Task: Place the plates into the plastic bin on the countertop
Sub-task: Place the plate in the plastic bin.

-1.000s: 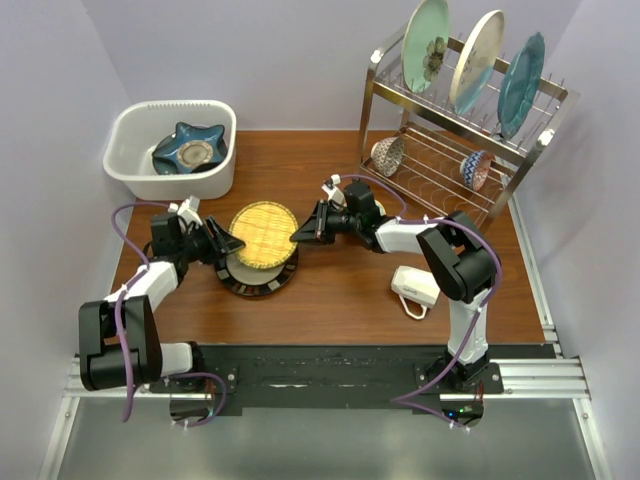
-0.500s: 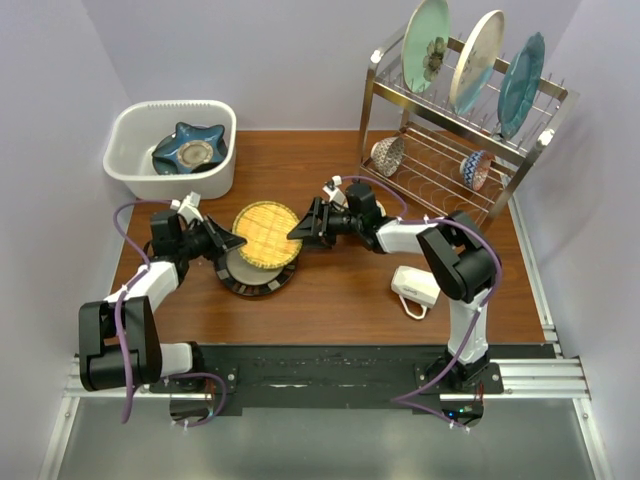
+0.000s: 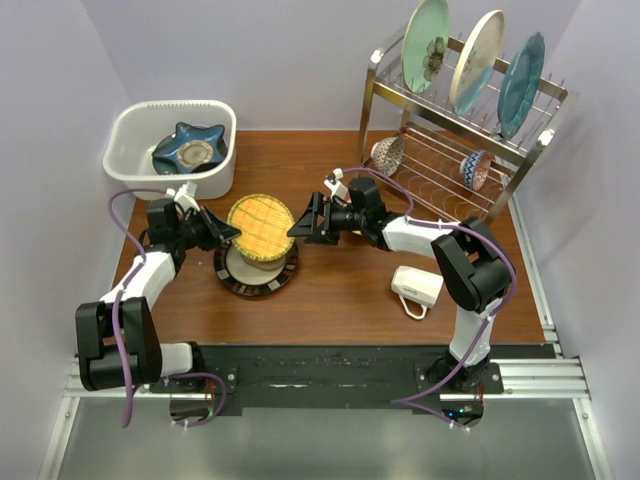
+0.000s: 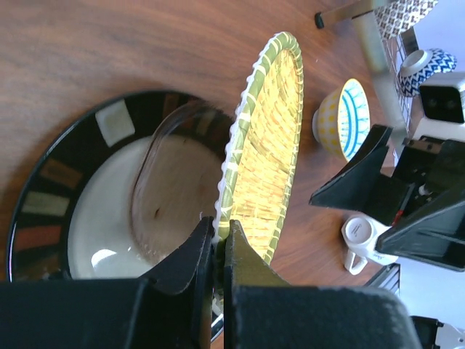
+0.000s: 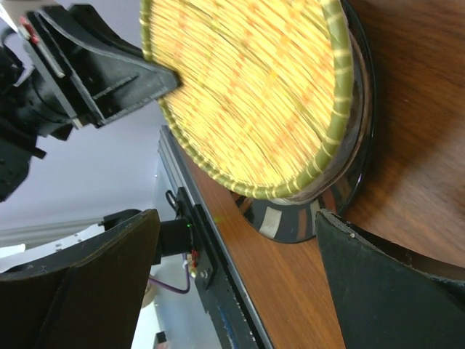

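Left fingers [image 4: 185, 265] pinch the rim of the yellow woven plate [image 3: 260, 226]. It's tilted over the black-rimmed plate [image 3: 243, 284] on the worktop [image 3: 340, 290]. Right fingers [image 5: 91, 291] are spread wide just beside its opposite rim. Blue star plate [image 3: 190, 148] sits in the plastic bin [image 3: 125, 128].

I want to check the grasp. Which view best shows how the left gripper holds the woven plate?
Left wrist: the left gripper pinches the woven plate by its rim, close up. Top external shows only the contact from above; right wrist shows the plate's face, with that gripper at its far edge.
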Tool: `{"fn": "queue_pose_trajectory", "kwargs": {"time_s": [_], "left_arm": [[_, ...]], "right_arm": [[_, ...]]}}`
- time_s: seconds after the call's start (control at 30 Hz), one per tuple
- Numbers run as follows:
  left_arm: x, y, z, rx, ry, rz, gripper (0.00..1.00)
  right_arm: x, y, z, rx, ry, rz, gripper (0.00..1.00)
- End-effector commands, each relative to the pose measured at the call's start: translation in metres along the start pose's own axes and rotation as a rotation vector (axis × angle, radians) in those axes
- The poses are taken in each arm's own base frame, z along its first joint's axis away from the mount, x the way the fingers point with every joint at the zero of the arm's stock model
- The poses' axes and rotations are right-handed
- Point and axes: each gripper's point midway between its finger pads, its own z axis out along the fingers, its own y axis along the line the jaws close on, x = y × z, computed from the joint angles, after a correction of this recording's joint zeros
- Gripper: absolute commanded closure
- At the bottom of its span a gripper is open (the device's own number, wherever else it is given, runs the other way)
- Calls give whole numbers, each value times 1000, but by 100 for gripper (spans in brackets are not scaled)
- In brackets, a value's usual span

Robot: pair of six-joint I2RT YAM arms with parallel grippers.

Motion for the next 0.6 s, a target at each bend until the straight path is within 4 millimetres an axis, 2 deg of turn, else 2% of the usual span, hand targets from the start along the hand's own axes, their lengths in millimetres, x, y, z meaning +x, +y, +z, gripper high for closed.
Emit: {"fn": "queue_pose_trajectory", "kwargs": {"time_s": [0.0, 0.2, 0.23, 0.57], "left_arm": [[-34, -25, -2, 52, -59, 86, 100], [-57, -38, -5, 60, -94, 127, 100], [-54, -36, -5, 48, -75, 111, 100], [-89, -50, -7, 42, -118, 138, 100]], "right_arm": [[-8, 12, -7, 12, -22, -70, 7], [-5, 8, -11, 40, -20, -82, 6], [-4, 7, -11, 43, -18, -82, 6], [-1, 4, -11, 48, -7, -86, 6]]}}
